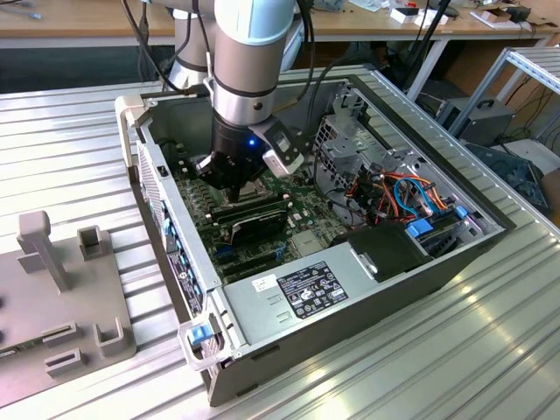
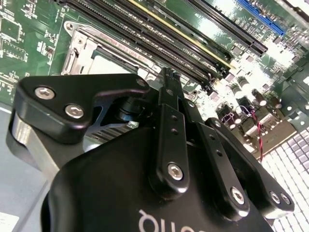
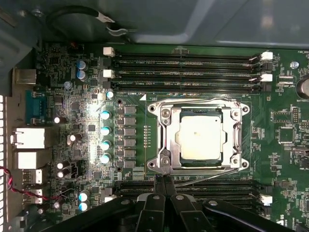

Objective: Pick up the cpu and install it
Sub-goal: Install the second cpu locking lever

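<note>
In the exterior view, an open grey metal computer case (image 1: 289, 306) lies on its side on a ribbed aluminium table (image 1: 79, 149). Inside it sit a green motherboard (image 1: 297, 229), a long black expansion card (image 1: 255, 224), a bundle of orange and blue cables (image 1: 404, 194) toward the exterior view's right, and a grey labelled power supply box (image 1: 302, 293) along the near wall. The grey robot arm reaches down into the case, its black gripper (image 1: 229, 181) low over the motherboard. A grey plastic fixture block (image 1: 52, 306) stands on the table at the exterior view's left, well apart from the case.

The first wrist view looks straight down at the board. The small flat square cpu with a dull silver-grey top (image 3: 200, 137) lies seated inside the shiny hinged metal socket frame (image 3: 166, 137), which surrounds it on all sides. Rows of long black memory slots (image 3: 183, 72) run on both sides of the socket. The gripper (image 3: 164, 186) has its two black fingertips pressed together with nothing between them, just beside the socket frame's edge and apart from the cpu.

The second wrist view shows the gripper (image 2: 166, 75) from behind, its fingers (image 2: 170, 111) drawn together. Beyond it, part of the socket frame (image 2: 77, 50) is visible; the pale patch within it is probably the cpu, though the gripper body hides most of it.
</note>
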Robot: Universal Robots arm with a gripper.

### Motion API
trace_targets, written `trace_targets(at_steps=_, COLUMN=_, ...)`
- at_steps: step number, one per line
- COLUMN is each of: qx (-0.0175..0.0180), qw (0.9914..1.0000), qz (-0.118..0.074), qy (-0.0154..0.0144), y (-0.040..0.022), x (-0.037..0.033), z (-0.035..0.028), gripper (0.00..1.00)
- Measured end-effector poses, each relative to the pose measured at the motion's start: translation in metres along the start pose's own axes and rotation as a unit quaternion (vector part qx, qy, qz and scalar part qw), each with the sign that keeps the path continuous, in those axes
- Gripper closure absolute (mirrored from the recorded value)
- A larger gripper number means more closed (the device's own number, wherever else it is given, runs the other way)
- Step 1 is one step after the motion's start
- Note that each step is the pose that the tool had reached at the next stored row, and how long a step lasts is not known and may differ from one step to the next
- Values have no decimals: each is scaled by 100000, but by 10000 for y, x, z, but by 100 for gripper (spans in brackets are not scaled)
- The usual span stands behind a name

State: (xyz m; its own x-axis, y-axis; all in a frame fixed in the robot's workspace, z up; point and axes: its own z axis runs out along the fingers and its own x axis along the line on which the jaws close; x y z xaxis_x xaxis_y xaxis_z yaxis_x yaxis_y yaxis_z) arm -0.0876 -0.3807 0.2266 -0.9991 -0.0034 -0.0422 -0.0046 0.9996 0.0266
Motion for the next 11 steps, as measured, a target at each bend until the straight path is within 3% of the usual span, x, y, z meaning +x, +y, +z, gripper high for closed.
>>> trace_targets(at_steps=11, qx=0, qw=100000, qz=3, qy=-3, y=-2, x=9, z=147, gripper=89)
